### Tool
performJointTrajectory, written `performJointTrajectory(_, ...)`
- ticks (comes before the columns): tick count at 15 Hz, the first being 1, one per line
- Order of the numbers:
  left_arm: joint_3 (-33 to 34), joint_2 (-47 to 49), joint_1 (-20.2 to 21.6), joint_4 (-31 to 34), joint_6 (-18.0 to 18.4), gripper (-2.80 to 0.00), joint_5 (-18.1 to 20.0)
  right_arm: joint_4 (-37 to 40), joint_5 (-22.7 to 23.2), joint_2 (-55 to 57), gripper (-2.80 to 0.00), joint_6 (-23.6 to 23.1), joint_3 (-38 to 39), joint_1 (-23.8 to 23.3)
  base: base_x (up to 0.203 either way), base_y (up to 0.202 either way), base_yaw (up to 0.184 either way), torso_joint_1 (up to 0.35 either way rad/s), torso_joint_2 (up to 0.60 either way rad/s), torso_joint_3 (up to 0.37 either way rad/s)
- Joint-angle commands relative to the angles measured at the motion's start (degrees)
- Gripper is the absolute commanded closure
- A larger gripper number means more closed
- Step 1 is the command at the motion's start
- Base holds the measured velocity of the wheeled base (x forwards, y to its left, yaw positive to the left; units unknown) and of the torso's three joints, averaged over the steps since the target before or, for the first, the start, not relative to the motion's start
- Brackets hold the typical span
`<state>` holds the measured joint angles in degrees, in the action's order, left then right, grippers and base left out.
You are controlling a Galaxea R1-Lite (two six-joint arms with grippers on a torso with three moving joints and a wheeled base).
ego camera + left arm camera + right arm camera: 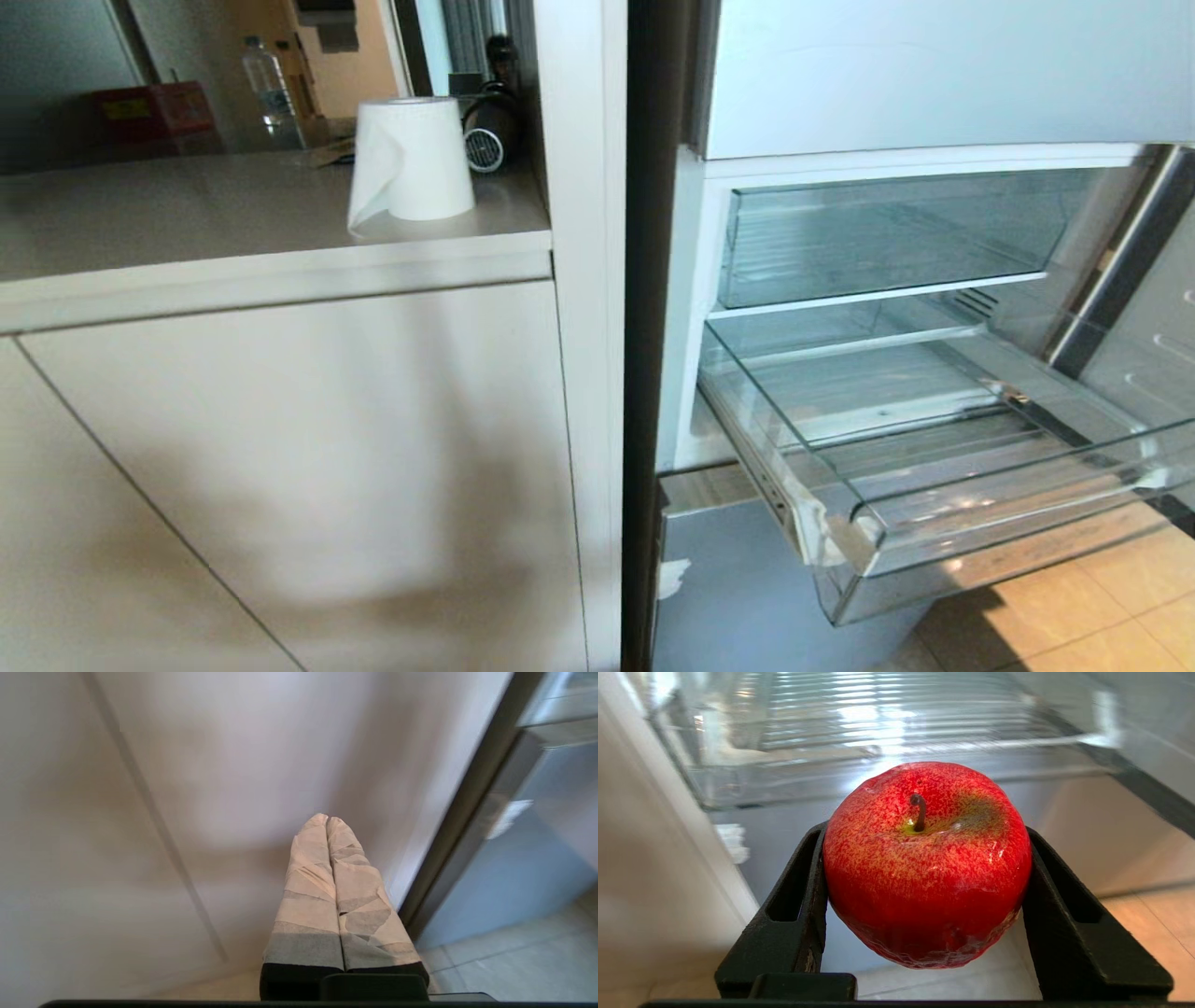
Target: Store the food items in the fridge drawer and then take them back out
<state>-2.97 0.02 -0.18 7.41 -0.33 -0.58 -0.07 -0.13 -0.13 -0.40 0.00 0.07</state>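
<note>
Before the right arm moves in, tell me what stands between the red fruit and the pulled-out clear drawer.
Nothing visible does. The right gripper holds the red fruit between its fingers, outside and below the drawer. The drawer is pulled out with its top open, only its low front lip ahead.

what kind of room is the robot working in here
Most likely a home kitchen: an open fridge with clear pull-out drawers, a countertop over pale cabinets carrying a paper towel roll, and a tiled floor.
</note>
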Motion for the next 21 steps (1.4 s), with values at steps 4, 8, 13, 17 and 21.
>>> performJointTrajectory(4, -0.01, -0.02, 0.01, 0.06, -0.02, 0.0, -0.03, 0.07, 0.4, 0.13, 0.0, -0.74, 0.0, 0.01, 0.001, -0.002, 0.05, 0.001, 0.0, 0.001)
performJointTrajectory(8, -0.01, -0.02, 0.01, 0.06, -0.02, 0.0, -0.03, -4.44, 0.29, 8.48, 0.0, -0.16, -3.76, 0.01, 0.0, 0.0, 0.0, 0.0, 0.0, 0.0)
performJointTrajectory(13, -0.01, -0.02, 0.01, 0.06, -0.02, 0.0, -0.03, -15.28, 1.78, 36.61, 0.0, 1.27, -16.59, 0.13, 0.0, 0.0, 0.0, 0.0, 0.0, 0.0)
performJointTrajectory(17, -0.01, -0.02, 0.01, 0.06, -0.02, 0.0, -0.03, -21.81, 4.48, 61.04, 0.0, 4.52, -30.41, 0.17, 0.0, 0.0, 0.0, 0.0, 0.0, 0.0)
performJointTrajectory(21, -0.01, -0.02, 0.01, 0.06, -0.02, 0.0, -0.03, -24.94, 7.31, 80.61, 0.0, 6.03, -43.21, 0.77, 0.0, 0.0, 0.0, 0.0, 0.0, 0.0)
